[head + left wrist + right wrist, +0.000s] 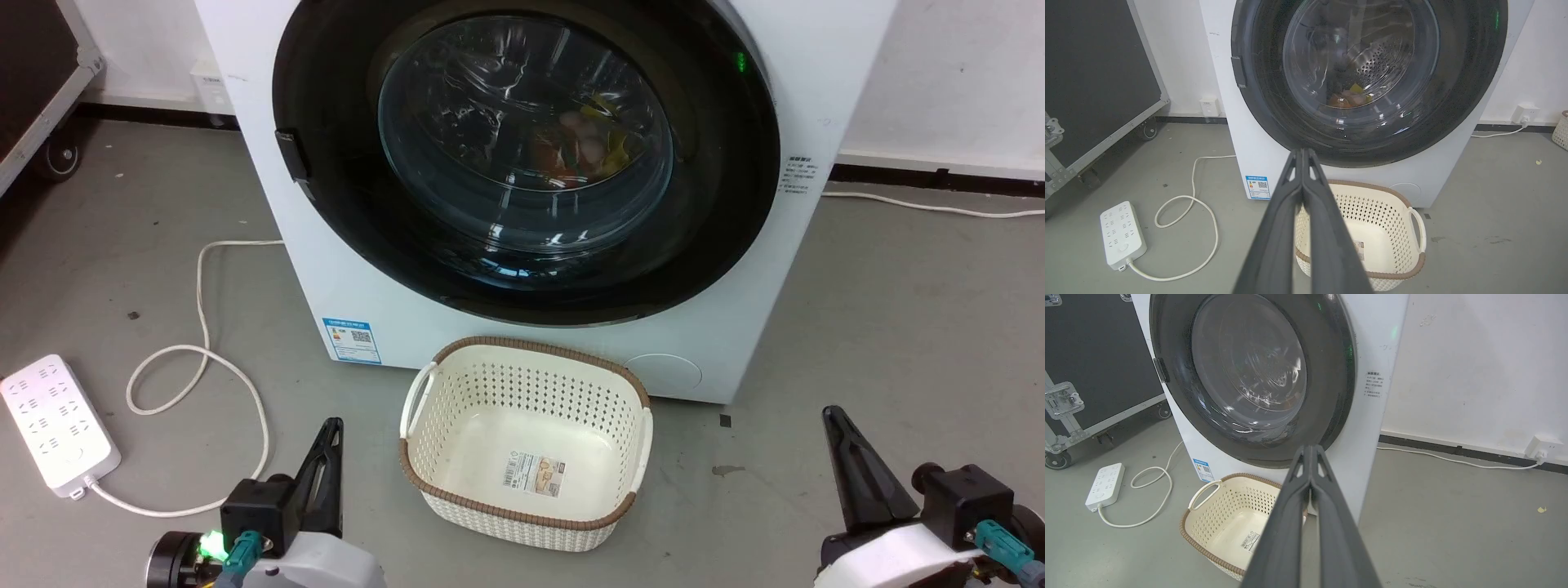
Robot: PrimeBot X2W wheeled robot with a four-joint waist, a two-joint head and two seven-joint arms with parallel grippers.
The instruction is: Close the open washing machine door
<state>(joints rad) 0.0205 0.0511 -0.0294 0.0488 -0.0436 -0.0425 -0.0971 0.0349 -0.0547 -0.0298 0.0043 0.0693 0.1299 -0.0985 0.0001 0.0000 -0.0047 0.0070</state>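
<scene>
The white washing machine [392, 310] stands straight ahead. Its washing machine door [343, 204], a wide black rim around bulging glass, lies flat against the front, with a latch tab on the left edge. Coloured items show behind the glass. My left gripper [331, 425] sits low on the left, shut and empty, well short of the machine. My right gripper [831, 412] is low on the right, also shut and empty. The left wrist view shows the door [1265, 106] beyond the closed gripper [1302, 152]. In the right wrist view the door [1175, 388] is up and left of the gripper [1310, 448].
A cream perforated basket [539, 347] stands on the grey floor right before the washer, between my grippers. A white power strip [53, 425] and its looped cable [204, 351] lie at the left. A black wheeled case [1098, 81] stands far left. A wall socket [1541, 447] is at right.
</scene>
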